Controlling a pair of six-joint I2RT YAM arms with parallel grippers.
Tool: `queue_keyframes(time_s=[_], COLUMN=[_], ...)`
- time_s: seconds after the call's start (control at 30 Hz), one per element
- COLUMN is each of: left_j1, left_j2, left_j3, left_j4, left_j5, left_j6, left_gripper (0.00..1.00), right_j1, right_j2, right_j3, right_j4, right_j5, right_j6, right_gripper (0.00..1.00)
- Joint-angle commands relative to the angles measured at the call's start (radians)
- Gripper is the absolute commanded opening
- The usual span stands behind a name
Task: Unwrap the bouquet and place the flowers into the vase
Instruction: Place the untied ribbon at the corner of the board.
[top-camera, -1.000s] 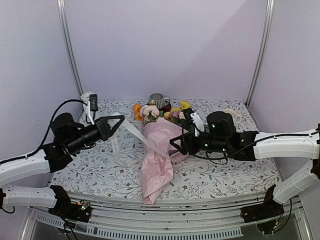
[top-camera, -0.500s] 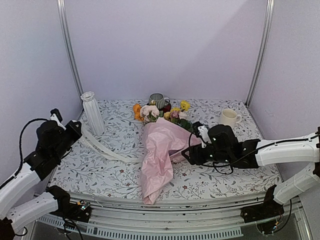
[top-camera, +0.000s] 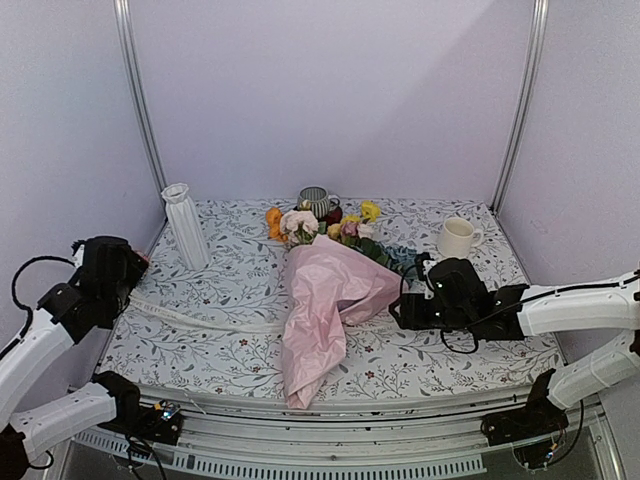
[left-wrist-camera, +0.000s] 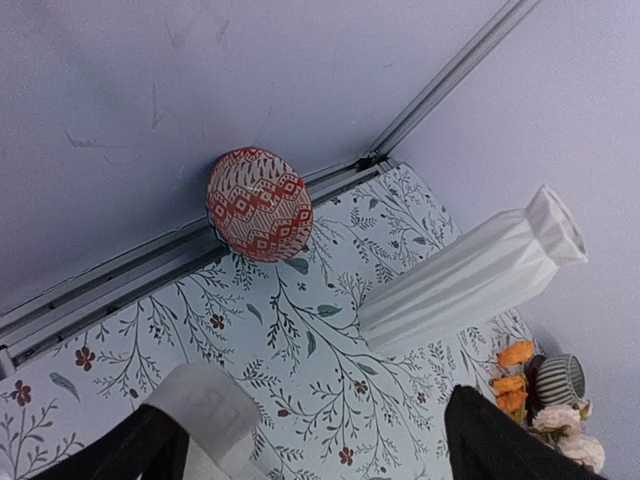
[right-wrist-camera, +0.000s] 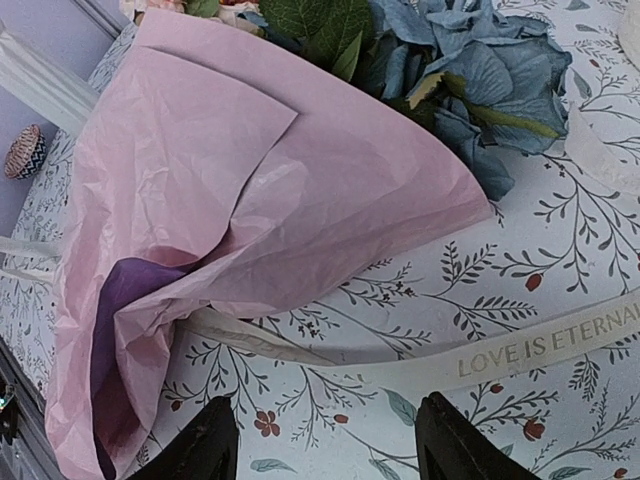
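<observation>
Now: bouquet lying wrapped, mid-tabletop

Bouquet (top-camera: 325, 300) w/ blooms toward back wall; ribbon (right-wrist-camera: 520, 352) loose alongside. Paper (right-wrist-camera: 250, 170) soft, light, prob. tears easily, so best taken at a free flap edge. Fingers apart on left hand (left-wrist-camera: 320, 455) and right hand (right-wrist-camera: 325, 445), the latter empty.

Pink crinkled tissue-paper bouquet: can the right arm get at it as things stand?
Probably yes. The right gripper is open and empty, facing the pink tissue-paper bouquet side-on. Only the pale printed ribbon lies flat between them; nothing else looks to block the way.
</observation>
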Motion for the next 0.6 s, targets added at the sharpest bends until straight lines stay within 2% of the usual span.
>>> queue_keyframes(time_s=[0.0, 0.1, 0.17, 0.3, 0.43, 0.47, 0.53, 0.57], left_j1=[0.026, 0.054, 0.057, 0.065, 0.112, 0.113, 0.113, 0.113], left_j2=[0.031, 0.065, 0.092, 0.108, 0.119, 0.120, 0.117, 0.118], left_j3=[0.092, 0.114, 0.120, 0.097, 0.078, 0.077, 0.054, 0.029], left_j4=[-0.097, 0.010, 0.045, 0.104, 0.205, 0.251, 0.379, 0.441], left_j5=[-0.045, 0.159, 0.308, 0.356, 0.499, 0.597, 0.925, 1.076], left_j6=[0.026, 0.141, 0.155, 0.159, 0.337, 0.430, 0.580, 0.609], left_gripper=[0.95, 0.98, 0.98, 0.98, 0.98, 0.98, 0.98, 0.98], right_j1=[-0.012, -0.022, -0.026, -0.027, -0.028, -0.032, -0.048, -0.058], right_j2=[-0.035, -0.028, -0.016, 0.011, 0.020, 0.018, 0.010, 0.003], right_j3=[-0.015, -0.015, -0.013, 0.007, 0.019, 0.019, 0.005, -0.006], right_j4=[0.008, 0.019, 0.042, 0.062, 0.057, 0.047, 0.042, 0.048], right_j5=[0.016, -0.012, -0.047, -0.078, -0.072, -0.066, -0.069, -0.077], right_j6=[0.032, 0.037, 0.035, 0.036, 0.037, 0.042, 0.060, 0.070], right_gripper=[0.63, 0.62, 0.62, 0.62, 0.63, 0.63, 0.62, 0.61])
